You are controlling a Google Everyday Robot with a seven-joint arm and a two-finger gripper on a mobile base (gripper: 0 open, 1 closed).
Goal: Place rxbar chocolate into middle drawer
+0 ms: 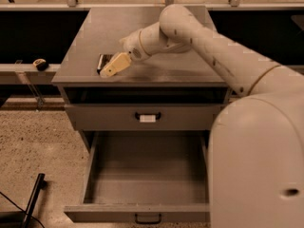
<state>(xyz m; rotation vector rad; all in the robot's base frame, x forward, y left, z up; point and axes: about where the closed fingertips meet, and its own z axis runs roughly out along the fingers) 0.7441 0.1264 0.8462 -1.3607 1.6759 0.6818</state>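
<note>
The rxbar chocolate (101,61) is a small black bar lying flat on the left part of the grey cabinet top (156,32). My gripper (112,65) hangs directly over the bar's right side and hides much of it. I cannot see whether it touches the bar. The middle drawer (142,211) is pulled wide open below, with nothing inside and a plain dark handle on its front. Above it, the drawer with the white tag on its handle (147,117) is closed.
My arm (213,46) reaches across the cabinet top from the right, and its bulky body (259,165) fills the lower right. A small dark object (41,63) sits on the ledge to the left. A black bar (32,197) lies on the speckled floor at the lower left.
</note>
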